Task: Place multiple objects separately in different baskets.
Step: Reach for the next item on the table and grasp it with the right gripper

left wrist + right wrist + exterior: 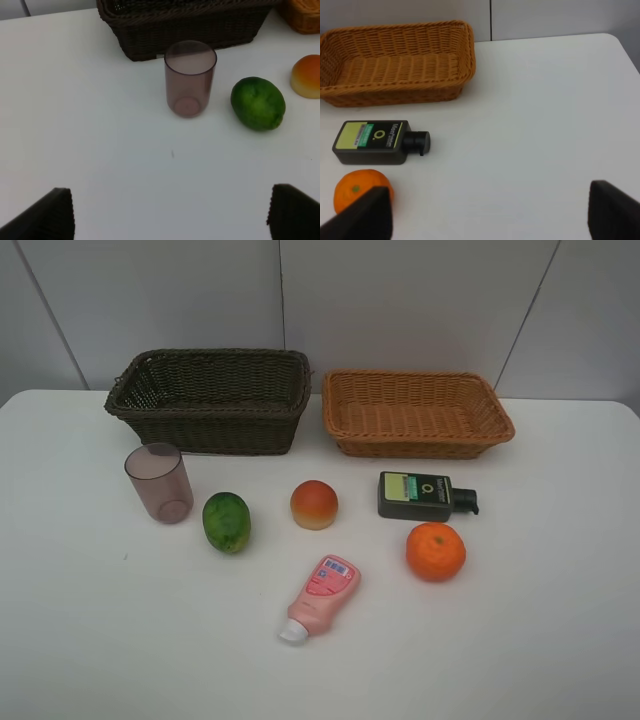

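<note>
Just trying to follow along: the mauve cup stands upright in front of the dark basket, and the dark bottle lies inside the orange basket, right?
Not inside: the dark bottle lies on the table in front of the orange basket, as the exterior high view shows. The rest is right.

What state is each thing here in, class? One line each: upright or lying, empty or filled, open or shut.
dark brown basket: empty as far as visible
tan basket: empty
mauve cup: upright, empty
dark bottle: lying on its side, capped
pink bottle: lying down, capped
orange: whole, unpeeled
green fruit: whole
peach: whole
left gripper: open, holding nothing
right gripper: open, holding nothing
</note>
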`<state>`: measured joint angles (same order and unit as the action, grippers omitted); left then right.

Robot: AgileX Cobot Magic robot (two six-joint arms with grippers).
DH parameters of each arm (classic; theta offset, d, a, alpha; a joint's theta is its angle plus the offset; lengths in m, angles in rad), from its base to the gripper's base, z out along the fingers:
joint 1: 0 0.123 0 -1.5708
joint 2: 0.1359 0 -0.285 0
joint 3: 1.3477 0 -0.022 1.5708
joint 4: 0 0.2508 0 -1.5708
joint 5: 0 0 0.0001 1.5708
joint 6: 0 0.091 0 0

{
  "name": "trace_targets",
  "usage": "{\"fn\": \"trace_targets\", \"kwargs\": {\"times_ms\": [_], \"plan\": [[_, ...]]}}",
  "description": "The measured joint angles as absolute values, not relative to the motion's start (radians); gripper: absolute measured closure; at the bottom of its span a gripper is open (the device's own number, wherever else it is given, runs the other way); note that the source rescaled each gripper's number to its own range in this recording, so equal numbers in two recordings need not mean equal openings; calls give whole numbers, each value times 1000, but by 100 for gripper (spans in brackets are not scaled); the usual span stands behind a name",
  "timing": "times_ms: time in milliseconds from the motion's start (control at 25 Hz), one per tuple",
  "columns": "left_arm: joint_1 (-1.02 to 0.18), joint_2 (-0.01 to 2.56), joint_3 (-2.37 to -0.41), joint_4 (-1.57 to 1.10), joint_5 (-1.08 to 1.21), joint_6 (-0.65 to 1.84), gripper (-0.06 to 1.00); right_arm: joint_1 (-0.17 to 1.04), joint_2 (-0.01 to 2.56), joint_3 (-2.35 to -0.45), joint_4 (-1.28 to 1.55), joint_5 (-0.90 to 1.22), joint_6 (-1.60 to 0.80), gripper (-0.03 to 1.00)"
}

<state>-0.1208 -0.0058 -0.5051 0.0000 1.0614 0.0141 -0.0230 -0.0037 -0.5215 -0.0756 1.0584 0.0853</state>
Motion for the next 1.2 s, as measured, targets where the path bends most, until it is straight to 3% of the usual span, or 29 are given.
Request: {"fn": "trace_targets", "kwargs": {"times_ms": [1200], "plan": [[-121, -6, -505, 0, 1061, 14, -6, -23, -4, -522, -76, 1058, 85, 39]]}}
